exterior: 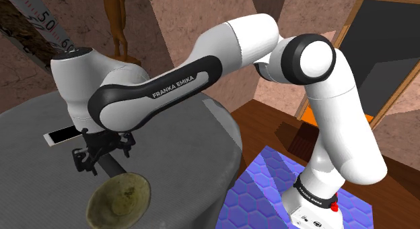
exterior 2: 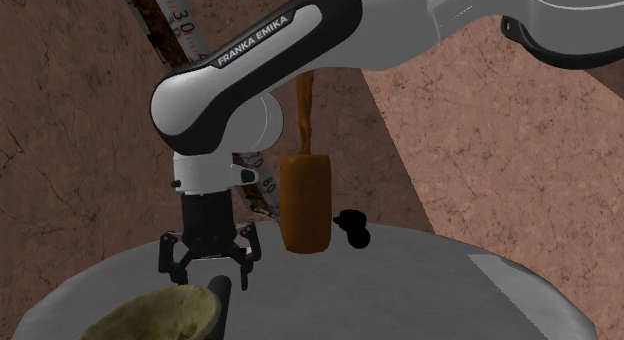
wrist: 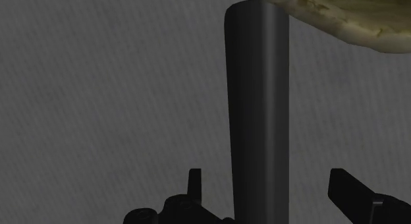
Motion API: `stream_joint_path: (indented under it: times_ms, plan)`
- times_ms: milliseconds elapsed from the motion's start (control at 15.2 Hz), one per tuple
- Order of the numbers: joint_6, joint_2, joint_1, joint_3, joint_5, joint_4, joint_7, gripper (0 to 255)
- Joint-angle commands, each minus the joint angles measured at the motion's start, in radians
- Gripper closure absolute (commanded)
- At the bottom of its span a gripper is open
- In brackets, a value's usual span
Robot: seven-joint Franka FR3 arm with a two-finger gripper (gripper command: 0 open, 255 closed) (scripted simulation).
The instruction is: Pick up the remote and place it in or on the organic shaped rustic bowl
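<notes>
A long dark remote [wrist: 257, 104] lies flat on the round grey table [exterior: 195, 147], and its far end meets the rim of the olive-tan rough bowl [wrist: 349, 18]. My gripper [wrist: 270, 190] hangs just above the remote's near end, open. The remote runs between the fingers [wrist: 349, 186], which do not touch it. In the shoulder view the gripper [exterior: 101, 157] is right behind the bowl [exterior: 120, 199], with the remote [exterior: 113, 169] showing beneath it. The second exterior view shows the gripper [exterior 2: 208, 263] pointing straight down next to the bowl [exterior 2: 160, 316].
A white flat slab [exterior: 64, 135] lies on the table near the shoulder view's left. A brown cylinder with a narrow upper part [exterior 2: 305, 201] and a small black object [exterior 2: 352, 226] stand at the table's far side. The table edge drops to a blue patterned mat [exterior: 269, 187].
</notes>
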Motion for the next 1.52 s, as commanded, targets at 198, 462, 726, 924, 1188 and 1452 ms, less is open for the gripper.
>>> stream_joint_path:
  times_ms: [198, 462, 726, 924, 1188, 1452]
  plan:
    - [0.012, 0.012, 0.003, -0.004, -0.005, 0.0, 0.003, 0]
    - [0.012, 0.012, 0.003, -0.004, -0.005, 0.0, 0.003, 0]
    - [0.011, 0.012, 0.003, -0.003, -0.005, 0.001, 0.003, 255]
    - [0.011, 0.013, 0.004, -0.004, -0.005, 0.002, 0.003, 255]
    - [0.003, 0.007, 0.003, -0.002, -0.002, 0.004, 0.001, 255]
    - [-0.037, -0.014, 0.001, 0.006, 0.009, 0.025, -0.008, 255]
